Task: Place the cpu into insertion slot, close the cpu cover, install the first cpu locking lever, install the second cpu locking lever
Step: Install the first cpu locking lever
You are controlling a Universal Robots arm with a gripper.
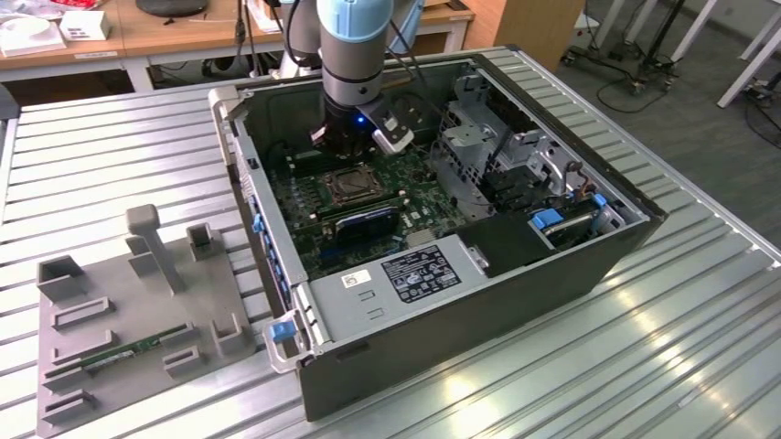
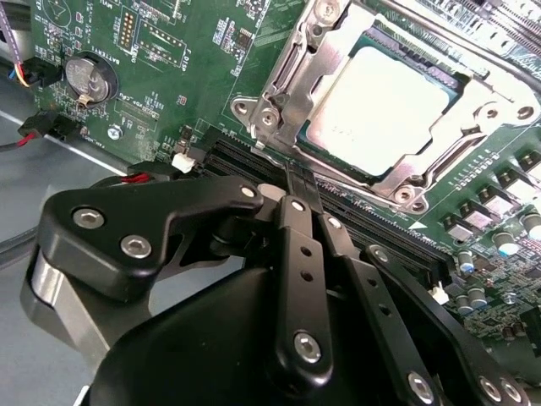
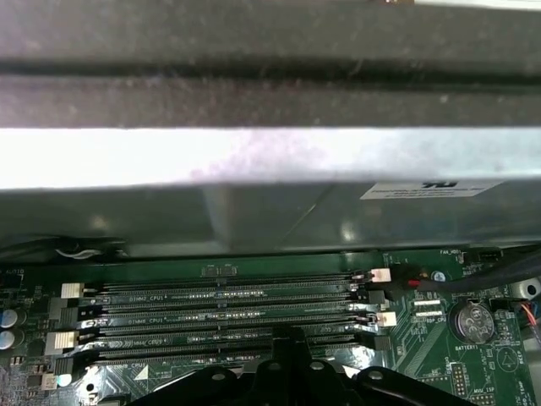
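Exterior view, from its left: grey fixture plate (image 1: 123, 329) with upright blocks lies on the slatted metal table (image 1: 610, 366), well apart from the arm. Next, the open computer case (image 1: 488, 274), lying on its side, motherboard (image 1: 305, 197) exposed. The arm reaches down into it; gripper (image 1: 354, 142) hangs just above the board.

Second wrist view: fingers (image 2: 297, 228) pressed together, tips meeting in a narrow point, nothing held between them. Tips sit over the black memory slots (image 2: 372, 228). Just beyond the fingertips lies the insertion slot (image 2: 279, 85), with the cpu (image 2: 380, 106) seated in it, pale face up. The cpu cover (image 2: 461, 135) lies flat over the chip's edges, framing it. Off to one side of the fingers, a round coin battery (image 2: 89, 78).

First wrist view: gripper (image 3: 287, 338) tip closed over the memory slots (image 3: 220, 309); case wall (image 3: 254, 161) rises past them.
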